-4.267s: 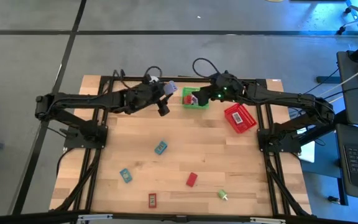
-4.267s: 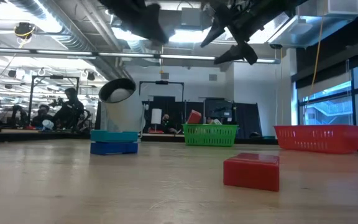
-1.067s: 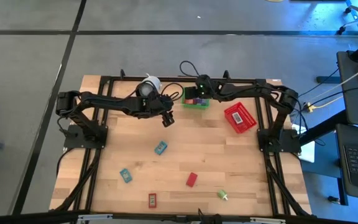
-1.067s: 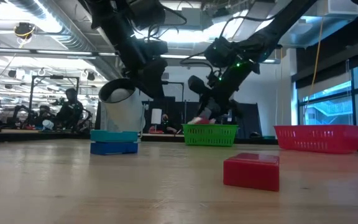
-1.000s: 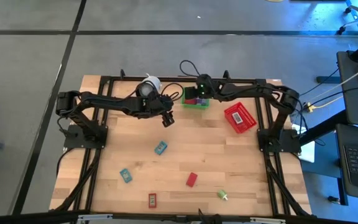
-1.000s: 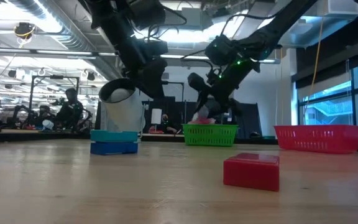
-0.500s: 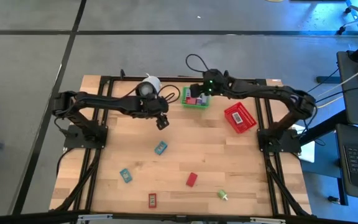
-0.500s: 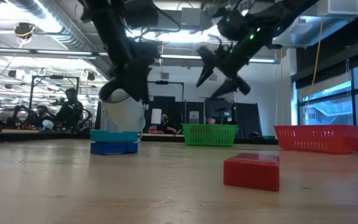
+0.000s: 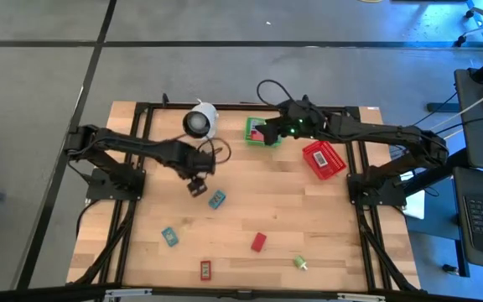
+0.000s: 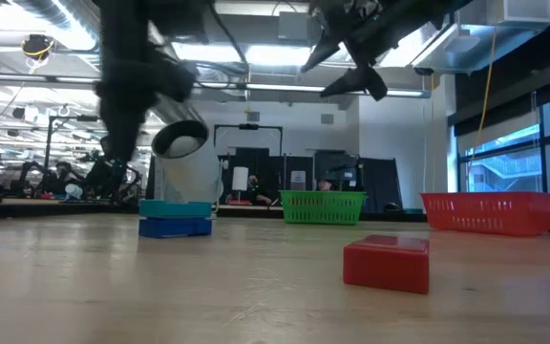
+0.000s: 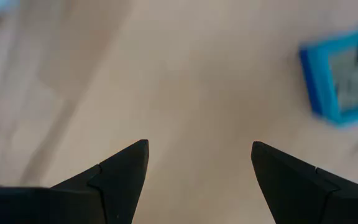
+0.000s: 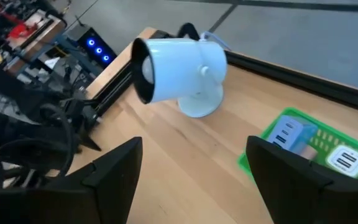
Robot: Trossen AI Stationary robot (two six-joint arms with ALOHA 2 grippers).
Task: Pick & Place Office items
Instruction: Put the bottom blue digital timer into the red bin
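My left gripper (image 9: 197, 186) points down, open, just above the wood and close to a teal block (image 9: 216, 200), which the left wrist view shows lying flat (image 11: 339, 78) off to one side of the open fingers (image 11: 197, 168). My right gripper (image 9: 268, 134) hangs open, high above the green basket (image 9: 262, 132), with nothing between its fingers (image 12: 191, 168). A lavender piece (image 12: 288, 134) and a white piece (image 12: 344, 158) lie inside the basket (image 12: 309, 149). Other office items lie flat toward the near edge: a teal piece (image 9: 169, 236), a red block (image 9: 259, 242) and a flat red piece (image 9: 205, 270).
A white cylinder (image 9: 199, 122) on a foot stands at the far edge, left of the green basket. A red basket (image 9: 324, 159) sits at the far right. A small green piece (image 9: 300, 263) lies near the front edge. Bare wood lies between the items.
My right gripper has opened over the green basket and risen clear of it, drawing back toward the table's right. My left gripper has swung from beside the white cylinder toward the near edge, tipping until it points down next to the teal block.
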